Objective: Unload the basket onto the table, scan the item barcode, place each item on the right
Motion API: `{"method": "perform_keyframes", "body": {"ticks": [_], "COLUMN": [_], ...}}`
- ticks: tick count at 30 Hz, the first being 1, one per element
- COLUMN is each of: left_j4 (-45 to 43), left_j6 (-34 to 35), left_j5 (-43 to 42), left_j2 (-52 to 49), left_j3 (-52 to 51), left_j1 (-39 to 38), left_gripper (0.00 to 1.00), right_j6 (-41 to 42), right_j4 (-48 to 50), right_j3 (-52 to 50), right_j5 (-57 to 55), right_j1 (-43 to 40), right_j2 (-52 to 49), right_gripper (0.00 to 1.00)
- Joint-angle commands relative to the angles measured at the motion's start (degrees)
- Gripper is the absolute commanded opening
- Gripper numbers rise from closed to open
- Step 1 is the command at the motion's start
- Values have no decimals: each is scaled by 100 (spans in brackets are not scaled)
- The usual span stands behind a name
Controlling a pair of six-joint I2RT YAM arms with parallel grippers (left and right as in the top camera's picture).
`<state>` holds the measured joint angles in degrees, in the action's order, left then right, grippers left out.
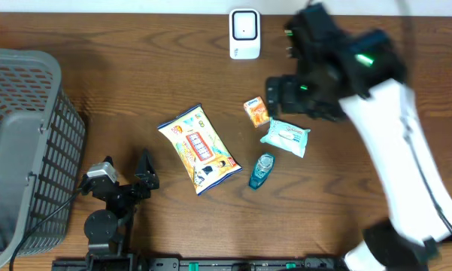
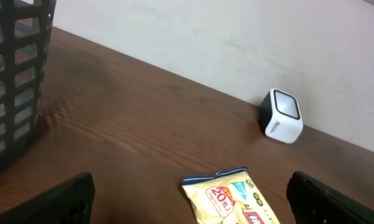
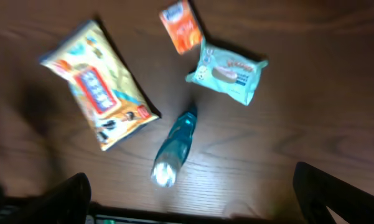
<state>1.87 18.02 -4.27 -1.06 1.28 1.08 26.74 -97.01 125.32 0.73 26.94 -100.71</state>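
Over table [image 1: 120, 98], right claw [image 3: 193, 180] seemingly spread

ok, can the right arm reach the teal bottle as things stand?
Probably yes: its open end effector hangs above the bottle, which lies clear of the yellow bag and the wrapper.

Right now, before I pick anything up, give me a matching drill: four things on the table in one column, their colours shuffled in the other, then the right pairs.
Things:
1. snack bag
2. small packet
3. bottle
4. scanner

Colours:
A. white
B. teal
C. yellow
D. orange

Pairs: 1-C, 2-D, 3-B, 4-A.
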Motion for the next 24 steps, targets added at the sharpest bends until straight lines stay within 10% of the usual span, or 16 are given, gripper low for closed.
{"method": "perform_keyframes", "body": {"ticks": [1, 11, 24], "left_j4": [173, 173, 173], "left_j6": [-13, -13, -13], "left_j5": [-39, -39, -39], "left_j2": [44, 44, 44], "left_j3": [-105, -105, -105], "left_j1": [20, 20, 20], "left_gripper": [97, 97, 97], "right_j6": [509, 3045, -1873], "right_j4": [-33, 118, 1202], "right_j3": [-184, -2710, -2900], "right_j5": [-127, -1113, -1104], "right_j1": [7, 715, 966], "right_j2": [918, 2428, 2658], "right_gripper": [99, 99, 99]}}
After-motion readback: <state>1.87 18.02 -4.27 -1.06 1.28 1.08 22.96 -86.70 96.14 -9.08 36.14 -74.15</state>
